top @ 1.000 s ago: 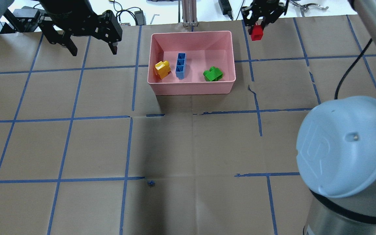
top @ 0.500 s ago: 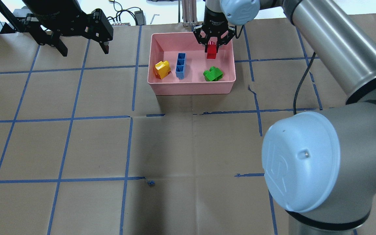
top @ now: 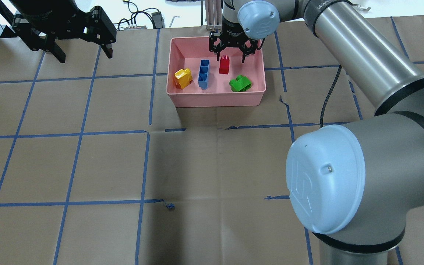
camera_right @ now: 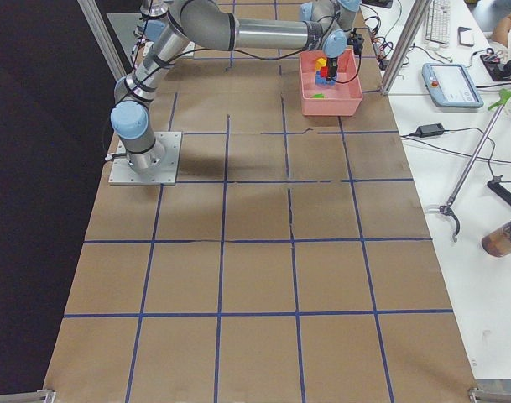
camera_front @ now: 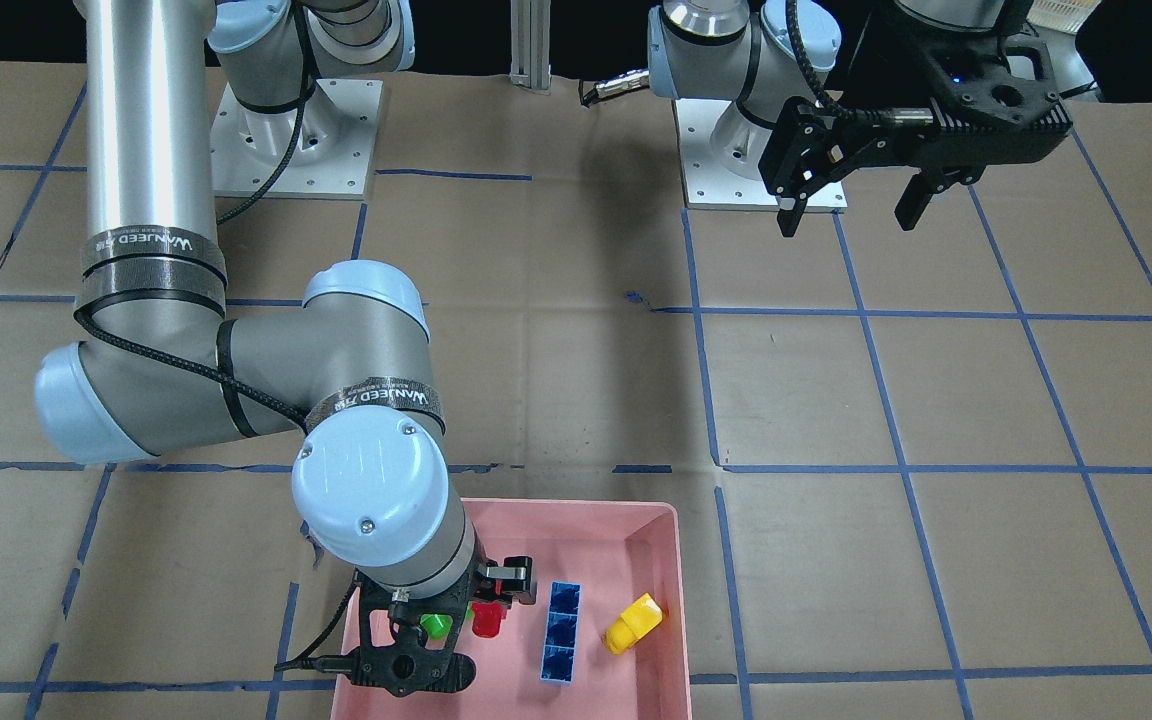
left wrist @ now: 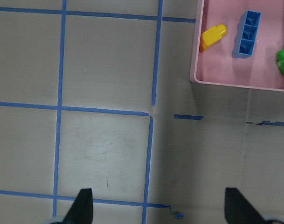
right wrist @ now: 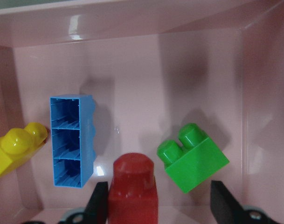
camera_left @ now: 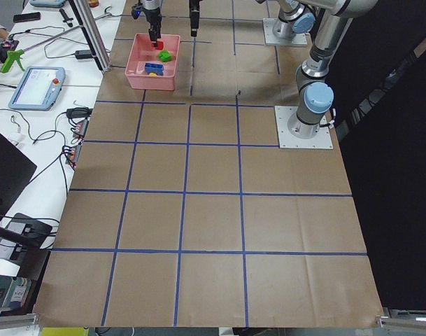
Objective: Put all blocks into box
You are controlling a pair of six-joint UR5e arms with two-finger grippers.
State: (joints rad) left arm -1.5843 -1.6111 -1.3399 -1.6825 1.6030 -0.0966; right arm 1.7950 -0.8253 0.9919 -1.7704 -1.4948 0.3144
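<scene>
The pink box (top: 215, 100) sits at the far middle of the table. In it are the yellow block (top: 182, 78), the long blue block (top: 204, 74) and the green block (top: 240, 83); the red block (top: 224, 65) is dropping in. My right gripper (top: 230, 56) hangs over the box's far side, open. In the right wrist view the red block (right wrist: 133, 189) is between its spread fingers (right wrist: 99, 201), beside the blue block (right wrist: 72, 144) and the green one (right wrist: 194, 158). My left gripper (top: 85, 55) is open and empty, well left of the box.
Brown paper with a blue tape grid (top: 145, 130) covers the table. Cables and tools (top: 149, 16) lie beyond the far edge, and a metal post (top: 214, 14) stands right behind the box. A small blue tape scrap (top: 170, 206) lies on the near middle.
My right gripper carried the red block from right of the box to over it, then opened; the block is now dropping into the box. My left gripper moved left.
</scene>
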